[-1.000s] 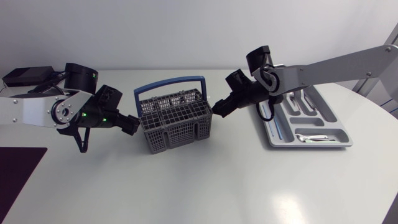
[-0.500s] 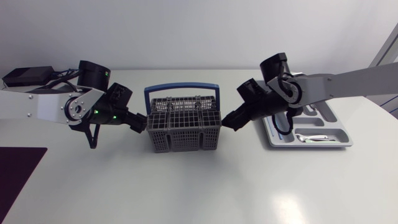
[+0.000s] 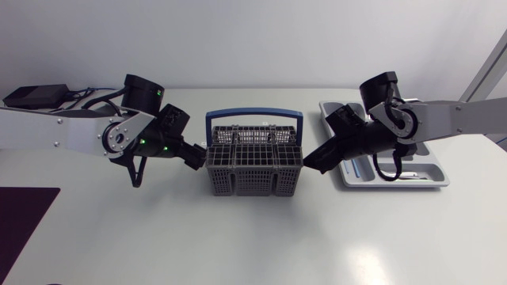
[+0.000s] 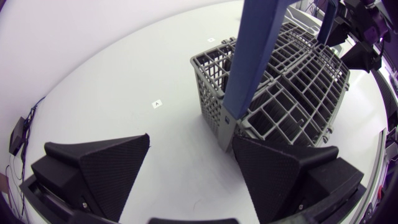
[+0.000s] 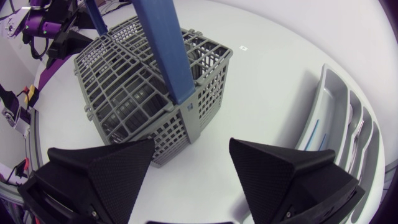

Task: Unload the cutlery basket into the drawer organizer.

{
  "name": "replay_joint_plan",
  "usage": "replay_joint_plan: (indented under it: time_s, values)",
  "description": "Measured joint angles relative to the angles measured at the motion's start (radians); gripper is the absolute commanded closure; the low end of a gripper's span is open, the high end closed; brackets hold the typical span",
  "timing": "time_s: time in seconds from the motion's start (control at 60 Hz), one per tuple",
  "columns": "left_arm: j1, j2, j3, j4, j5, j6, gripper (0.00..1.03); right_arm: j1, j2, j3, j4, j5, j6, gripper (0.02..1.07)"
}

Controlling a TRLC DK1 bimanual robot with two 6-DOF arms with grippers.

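The grey cutlery basket (image 3: pixel 253 158) with a blue handle (image 3: pixel 253 115) stands upright at the table's middle. My left gripper (image 3: pixel 200 157) is open, at the basket's left wall; in the left wrist view one fingertip (image 4: pixel 273 165) sits close against the basket's (image 4: pixel 280 81) near corner. On the other side my right gripper (image 3: pixel 311 161) is open, its tips at the right wall. In the right wrist view the basket (image 5: pixel 143 87) lies just ahead of the open fingers (image 5: pixel 109 171). The grey drawer organizer (image 3: pixel 432 162) lies at the right with cutlery in it, partly hidden by my right arm.
A black box (image 3: pixel 28 96) with cables sits at the back left corner. A dark mat (image 3: pixel 24 214) lies at the front left edge. The organizer's slots (image 5: pixel 339 118) run beside my right gripper, holding a few pieces.
The basket has slid to the right and turned square to the table. My left gripper followed against its left side, and my right gripper drew back rightward toward the organizer.
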Motion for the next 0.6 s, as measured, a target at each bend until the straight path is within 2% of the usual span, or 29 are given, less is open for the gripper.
replay_joint_plan:
  time_s: [0.3,0.6]
  values:
    - [0.032,-0.018,0.000,0.000,0.000,0.000,0.05,0.041,0.007,0.003,0.001,-0.001,0.003,0.20]
    - [0.032,-0.036,-0.002,0.000,0.000,0.000,0.05,0.037,0.053,0.033,0.005,-0.001,0.004,0.20]
